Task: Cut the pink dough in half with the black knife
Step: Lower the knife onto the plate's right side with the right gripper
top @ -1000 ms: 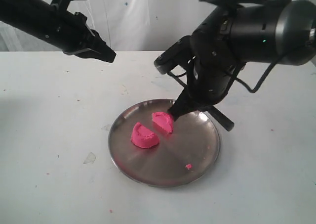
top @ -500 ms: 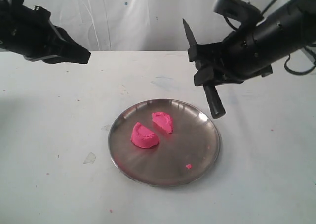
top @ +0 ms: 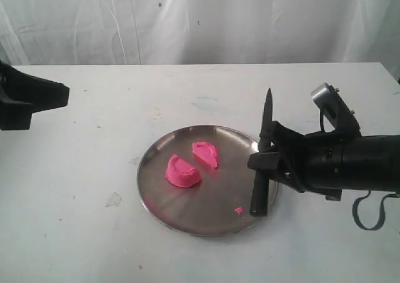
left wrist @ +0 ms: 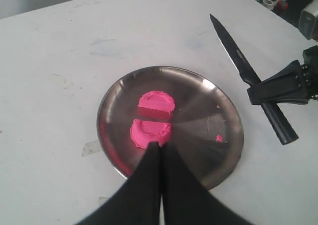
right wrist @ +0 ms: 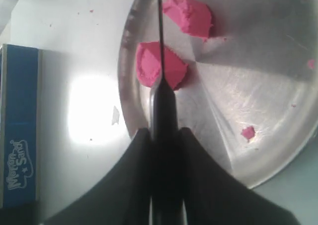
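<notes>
Pink dough [top: 192,163] is in two half-round pieces on the steel plate [top: 187,220], both in the plate's left half, close together with a gap of bare metal between them. That's the exterior view. A tiny pink crumb [top: 238,210] sits apart, toward the plate's near right. Right gripper [top: 270,162] is low at the plate's right rim, clamped on the black knife [top: 262,155] around where handle meets blade. Knife is roughly upright, tip up, handle end down over the rim; can't tell if it touches the plate. Left gripper [top: 59,95] is at the far left edge, above the white table [top: 94,245], well clear of the plate.

Left wrist view: left gripper [left wrist: 160,150] fingers are pressed together, nothing between them, tip over the nearer dough piece. Both pieces [left wrist: 153,117] show dimpled tops and flat cut faces turned toward each other. Knife [left wrist: 248,76] and the right gripper's jaw pinching it show beyond the plate [left wrist: 119,91].

Right wrist view: right gripper [right wrist: 161,135] fingers closed tight on the knife [right wrist: 160,46], blade running edge-on across one dough piece [right wrist: 161,66]; other piece beyond. Blue box [right wrist: 19,125] lies on the table beside the plate [right wrist: 278,155].
</notes>
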`<action>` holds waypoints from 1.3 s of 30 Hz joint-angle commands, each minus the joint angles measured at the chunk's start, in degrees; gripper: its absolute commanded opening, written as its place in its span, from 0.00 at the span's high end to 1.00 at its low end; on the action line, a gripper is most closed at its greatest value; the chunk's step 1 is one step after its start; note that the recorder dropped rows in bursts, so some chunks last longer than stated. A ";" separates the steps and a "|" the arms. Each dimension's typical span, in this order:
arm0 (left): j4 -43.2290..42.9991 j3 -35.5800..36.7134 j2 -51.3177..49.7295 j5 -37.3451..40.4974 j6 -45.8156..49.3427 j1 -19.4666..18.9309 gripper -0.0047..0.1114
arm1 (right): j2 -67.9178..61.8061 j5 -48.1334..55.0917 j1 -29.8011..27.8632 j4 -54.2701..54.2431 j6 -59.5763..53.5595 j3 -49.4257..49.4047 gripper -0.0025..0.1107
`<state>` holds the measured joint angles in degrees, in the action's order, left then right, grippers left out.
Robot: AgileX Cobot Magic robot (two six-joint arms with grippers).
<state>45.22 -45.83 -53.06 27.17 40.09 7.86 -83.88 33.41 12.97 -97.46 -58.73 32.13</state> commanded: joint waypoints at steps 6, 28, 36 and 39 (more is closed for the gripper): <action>5.36 5.32 1.76 -1.87 0.49 0.00 0.96 | -7.05 1.16 -0.30 -2.49 -1.30 0.04 0.98; 5.50 5.39 1.76 -2.27 2.09 0.00 0.96 | -22.92 7.08 -0.30 -2.49 -6.20 10.06 0.98; 5.50 5.39 1.76 -2.38 2.09 0.00 0.96 | -24.39 5.59 -0.30 -2.49 -6.48 10.81 0.98; 5.50 5.39 1.76 -2.38 2.09 0.00 0.96 | -24.68 4.87 -0.30 -2.49 -6.48 10.81 0.98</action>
<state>49.47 -40.74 -51.70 24.64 41.98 7.86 -108.36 38.71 12.97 -99.92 -64.32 42.78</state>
